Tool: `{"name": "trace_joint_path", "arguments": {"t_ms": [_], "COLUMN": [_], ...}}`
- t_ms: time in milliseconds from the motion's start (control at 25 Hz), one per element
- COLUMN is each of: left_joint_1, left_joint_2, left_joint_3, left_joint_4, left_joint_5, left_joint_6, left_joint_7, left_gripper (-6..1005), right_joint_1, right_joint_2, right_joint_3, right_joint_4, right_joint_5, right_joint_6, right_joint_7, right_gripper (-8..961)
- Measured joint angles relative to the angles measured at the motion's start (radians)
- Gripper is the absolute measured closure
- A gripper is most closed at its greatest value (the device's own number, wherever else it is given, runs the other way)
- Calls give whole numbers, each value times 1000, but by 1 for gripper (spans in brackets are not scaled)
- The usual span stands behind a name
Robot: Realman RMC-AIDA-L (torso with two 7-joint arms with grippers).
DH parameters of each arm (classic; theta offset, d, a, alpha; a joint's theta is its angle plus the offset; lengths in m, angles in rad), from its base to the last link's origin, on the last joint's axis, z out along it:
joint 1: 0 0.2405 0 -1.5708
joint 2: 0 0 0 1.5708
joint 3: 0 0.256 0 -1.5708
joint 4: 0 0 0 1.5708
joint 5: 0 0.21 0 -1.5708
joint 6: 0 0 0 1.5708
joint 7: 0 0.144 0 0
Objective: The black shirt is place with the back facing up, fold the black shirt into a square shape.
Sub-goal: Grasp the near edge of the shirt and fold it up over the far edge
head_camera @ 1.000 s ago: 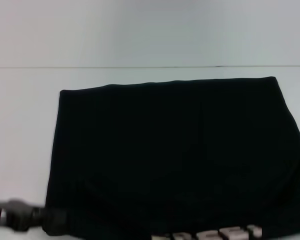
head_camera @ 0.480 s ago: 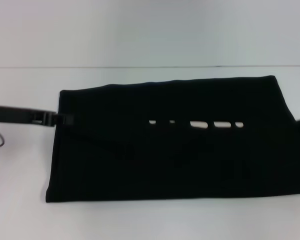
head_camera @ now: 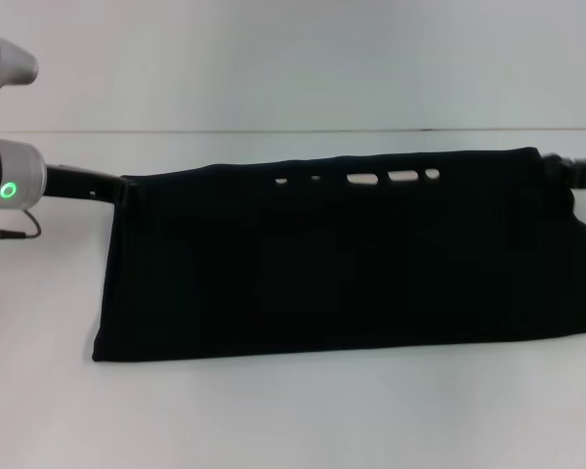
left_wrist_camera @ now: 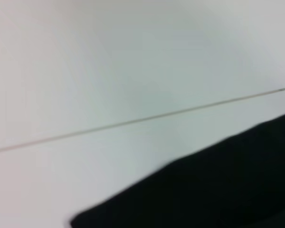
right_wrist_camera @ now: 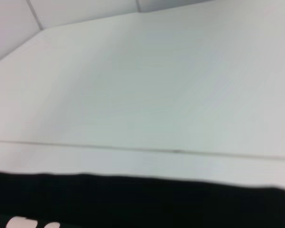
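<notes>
Black shirt (head_camera: 342,259) flat on white worktop (head_camera: 293,420), near hem folded to far edge. Left gripper (head_camera: 120,189), right gripper (head_camera: 557,166) at far corners; fingers' state unclear. Align edges squarely, lay flat.

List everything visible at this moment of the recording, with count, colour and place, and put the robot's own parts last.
black shirt: one, black, lying folded into a wide band across the middle of the table, its far edge level with both grippers.
lettering: one row of whitish marks, on the shirt just under its far edge, also seen in the right wrist view.
table: one, white, under the shirt and filling the near half of the head view.
seam line: one, thin and dark, running across the white surface behind the shirt.
left gripper: one, black on a silver wrist with a green light, at the shirt's far left corner.
right gripper: one, black, at the shirt's far right corner.
</notes>
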Motion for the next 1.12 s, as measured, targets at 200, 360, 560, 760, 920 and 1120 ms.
{"name": "trace_joint_path", "arguments": {"t_ms": [200,360,560,760,920,1120], "left_joint_1": [-21,-33,-46,-65,-76,-85], "left_joint_2": [-1,-1,-1,0,0,-3], "left_joint_3": [42,48,49,55,62,64], "left_joint_4": [-11,-11,-11,-24,-55,-83], "left_joint_5": [0,0,0,0,0,0], "left_joint_6": [-85,-125,-152,-180,-224,-258], "left_joint_7": [-4,-6,-7,-8,-5,0], "left_gripper": [955,956,957,957,958,957], "right_joint_1": [70,104,124,130,131,133], "right_joint_2": [23,38,43,43,44,47], "right_joint_3": [-46,-60,-60,-55,-55,-58], "right_joint_4": [28,37,37,46,57,60], "right_joint_5": [-1,0,0,0,0,6], "right_joint_6": [148,231,269,294,314,329], "right_joint_7": [3,6,7,6,-1,-3], "right_gripper": [905,906,904,902,901,899]}}
